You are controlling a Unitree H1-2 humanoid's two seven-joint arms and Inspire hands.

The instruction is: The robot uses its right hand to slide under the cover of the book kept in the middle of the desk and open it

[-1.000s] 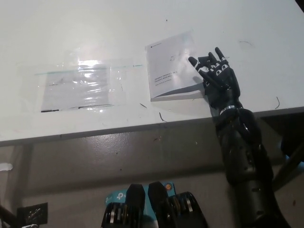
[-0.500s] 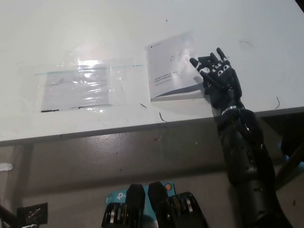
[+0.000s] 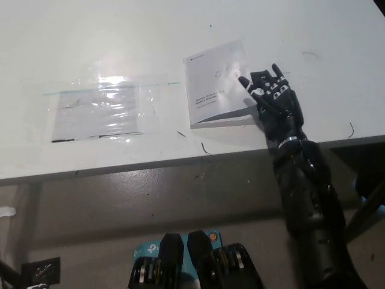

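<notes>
A thin white book point(image 3: 215, 84) with a grey band along its near edge lies closed and flat on the white desk point(image 3: 180, 24), right of the middle. My black right hand point(image 3: 272, 96) hovers at the book's right edge, fingers spread and pointing away from me, one finger over the cover's right margin. It holds nothing. The white left hand just shows at the bottom left corner of the picture.
A clear plastic sleeve point(image 3: 99, 108) with a sheet inside lies on the desk to the left of the book. The desk's near edge point(image 3: 180, 159) runs across the picture just below the book, with floor beneath it.
My right hand has shifted very slightly at the book's right edge; the book stays closed and in place.
</notes>
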